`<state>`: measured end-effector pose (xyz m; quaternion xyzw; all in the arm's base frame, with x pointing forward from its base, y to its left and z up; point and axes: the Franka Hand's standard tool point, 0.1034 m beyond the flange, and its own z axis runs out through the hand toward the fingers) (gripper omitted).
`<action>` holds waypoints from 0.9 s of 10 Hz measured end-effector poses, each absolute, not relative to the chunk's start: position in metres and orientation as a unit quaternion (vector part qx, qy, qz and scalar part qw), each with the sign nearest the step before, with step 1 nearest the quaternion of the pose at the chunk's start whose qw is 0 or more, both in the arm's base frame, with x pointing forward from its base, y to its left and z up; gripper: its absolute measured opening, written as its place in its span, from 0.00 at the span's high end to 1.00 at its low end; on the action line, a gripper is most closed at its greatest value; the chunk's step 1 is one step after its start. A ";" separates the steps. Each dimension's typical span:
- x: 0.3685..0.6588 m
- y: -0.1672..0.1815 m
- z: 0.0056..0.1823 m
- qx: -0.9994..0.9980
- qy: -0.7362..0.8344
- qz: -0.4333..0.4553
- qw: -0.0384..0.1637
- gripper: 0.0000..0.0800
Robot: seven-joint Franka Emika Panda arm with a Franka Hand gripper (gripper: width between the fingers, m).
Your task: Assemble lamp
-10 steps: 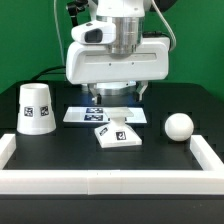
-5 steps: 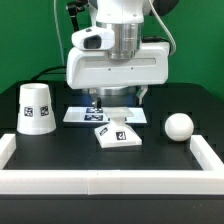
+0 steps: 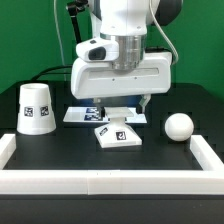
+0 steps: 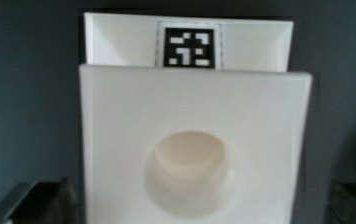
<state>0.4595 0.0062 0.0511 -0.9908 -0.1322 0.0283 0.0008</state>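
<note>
Fingers (image 4: 24, 204) hang spread and empty on either side of the square top of the pedestal-shaped base (image 3: 118, 135), which lies on the table (image 3: 60, 152) just beside the marker board (image 3: 80, 115), between shade (image 3: 36, 108) and bulb (image 3: 179, 126). You seem to be at the first step, reaching for the base; next, close the fingers on the sides of its top.

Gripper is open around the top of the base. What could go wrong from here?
1. In the wrist view the base nearly fills the gap between the fingers of the open gripper, so a fingertip may nudge it as the fingers close.
2. The bulb lies loose nearby; a shoved base could set it rolling.
</note>
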 end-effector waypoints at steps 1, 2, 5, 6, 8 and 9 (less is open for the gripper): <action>0.459 0.005 0.051 -0.990 -0.135 0.028 0.001 0.13; 0.459 0.005 0.051 -0.990 -0.138 0.028 0.001 0.13; 0.460 0.004 0.052 -0.989 -0.144 0.027 0.001 0.33; 0.460 0.004 0.052 -0.989 -0.144 0.027 0.001 0.33; 0.460 0.005 0.052 -0.989 -0.145 0.027 0.001 0.33; 0.460 0.005 0.052 -0.989 -0.145 0.027 0.001 0.33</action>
